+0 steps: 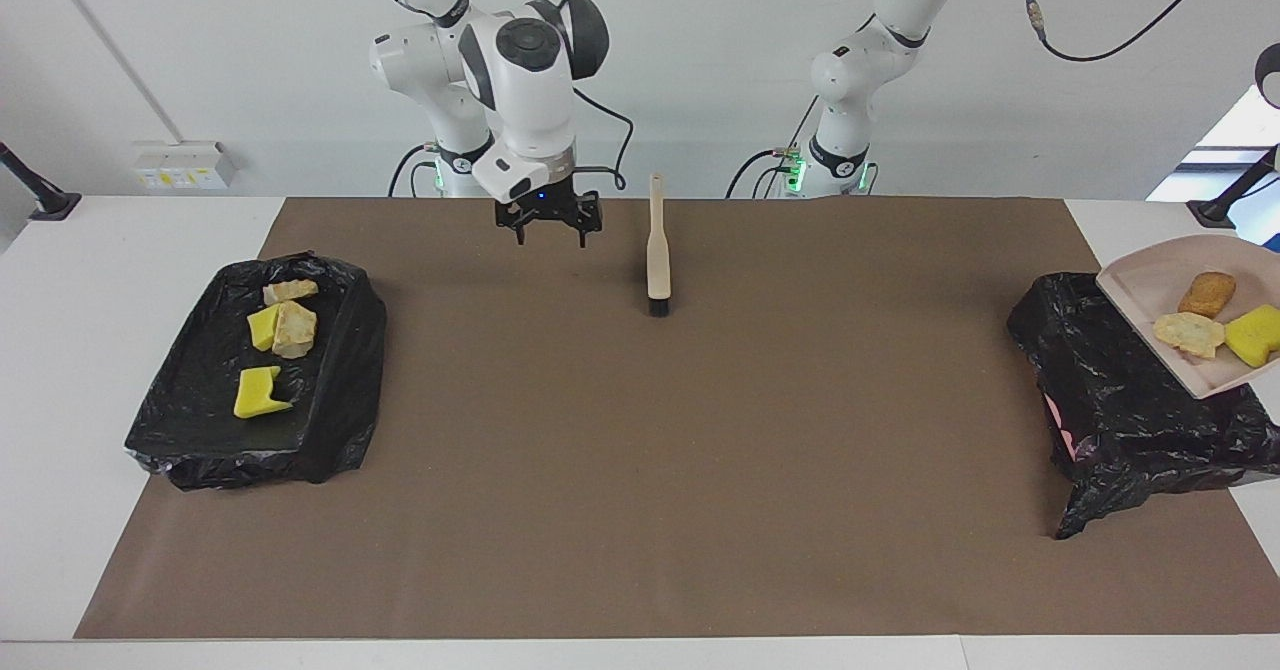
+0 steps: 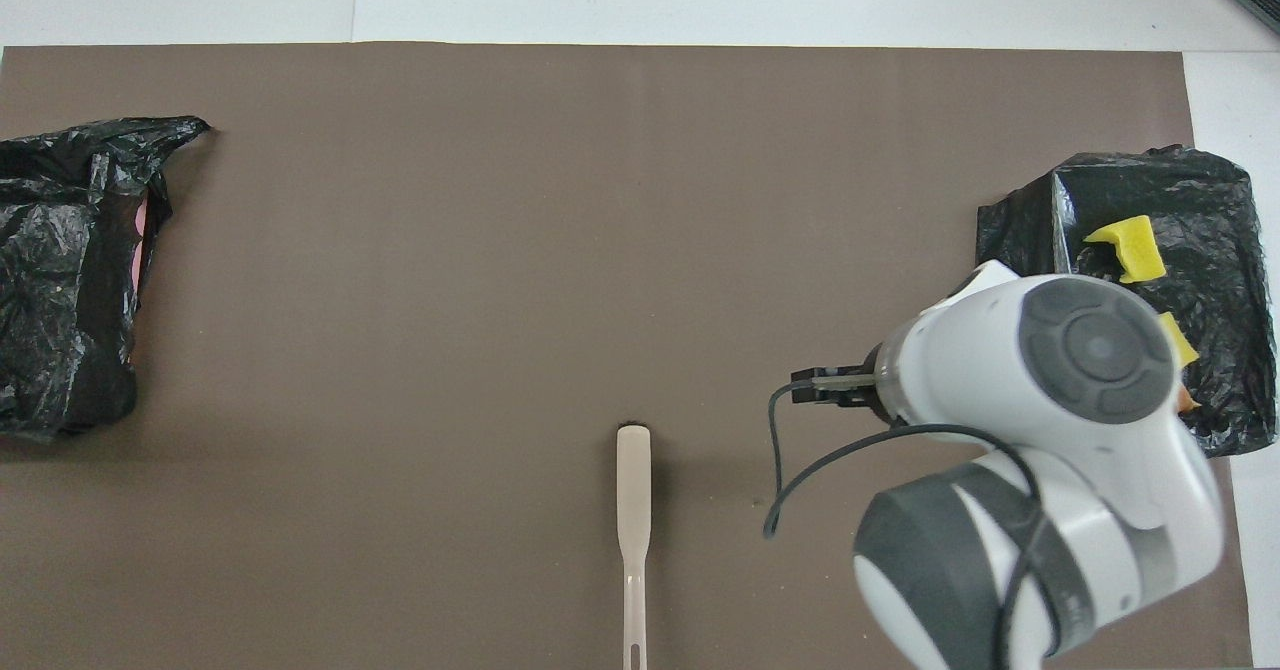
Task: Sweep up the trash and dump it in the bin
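A beige dustpan (image 1: 1150, 285) hangs tilted over the black-bagged bin (image 1: 1120, 400) at the left arm's end of the table. It carries three pieces of trash: a brown lump (image 1: 1206, 294), a tan lump (image 1: 1188, 333) and a yellow chunk (image 1: 1253, 335). Its handle and my left gripper are cut off by the frame edge. My right gripper (image 1: 551, 238) hangs open and empty over the mat, close to the robots. The beige brush (image 1: 657, 250) lies on the mat beside it. Several more scraps, such as a yellow chunk (image 1: 262, 393), lie in a black-lined tray (image 1: 200, 420).
The brown mat (image 1: 640, 450) covers most of the table. The black-lined tray (image 2: 1215, 190) sits at the right arm's end, partly under the right arm in the overhead view. The bin (image 2: 60, 280) and the brush (image 2: 634, 510) also show there.
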You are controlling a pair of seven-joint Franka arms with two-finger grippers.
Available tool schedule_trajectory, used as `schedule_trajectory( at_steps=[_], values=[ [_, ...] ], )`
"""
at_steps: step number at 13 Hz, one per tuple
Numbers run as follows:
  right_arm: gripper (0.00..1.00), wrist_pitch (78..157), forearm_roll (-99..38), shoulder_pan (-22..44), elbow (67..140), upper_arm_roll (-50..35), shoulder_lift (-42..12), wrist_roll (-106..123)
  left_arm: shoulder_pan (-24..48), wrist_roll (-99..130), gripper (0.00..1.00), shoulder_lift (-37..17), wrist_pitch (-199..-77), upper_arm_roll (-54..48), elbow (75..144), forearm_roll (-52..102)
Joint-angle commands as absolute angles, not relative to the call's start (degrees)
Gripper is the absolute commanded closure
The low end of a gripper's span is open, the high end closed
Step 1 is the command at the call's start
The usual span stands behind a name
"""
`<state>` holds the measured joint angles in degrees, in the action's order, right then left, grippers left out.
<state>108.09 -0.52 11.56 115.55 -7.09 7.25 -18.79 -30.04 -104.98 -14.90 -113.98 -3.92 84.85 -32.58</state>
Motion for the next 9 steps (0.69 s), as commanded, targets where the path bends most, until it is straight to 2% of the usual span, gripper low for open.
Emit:
schedule_trajectory(
  at_steps=[1, 6, 9],
  values=[
    [0.00, 105.30, 0.44, 6.52, 110.41, -8.00, 7.03, -11.61, -28.13, -104.77, 1.00, -15.12, -116.37, -3.43, 86.22, -38.05],
    [0.00, 98.45, 1.40, 0.45, 100.56, -7.91, 5.80, -11.34, -24.52, -104.50, 1.00, -15.12, -115.75, -3.43, 85.96, -50.78],
    [0.00, 90.91, 2.11, 0.17, 95.03, -4.33, 6.24, -7.84, -24.08, -104.68, 1.00, -14.59, -115.66, -3.51, 85.43, -52.04]
  ],
)
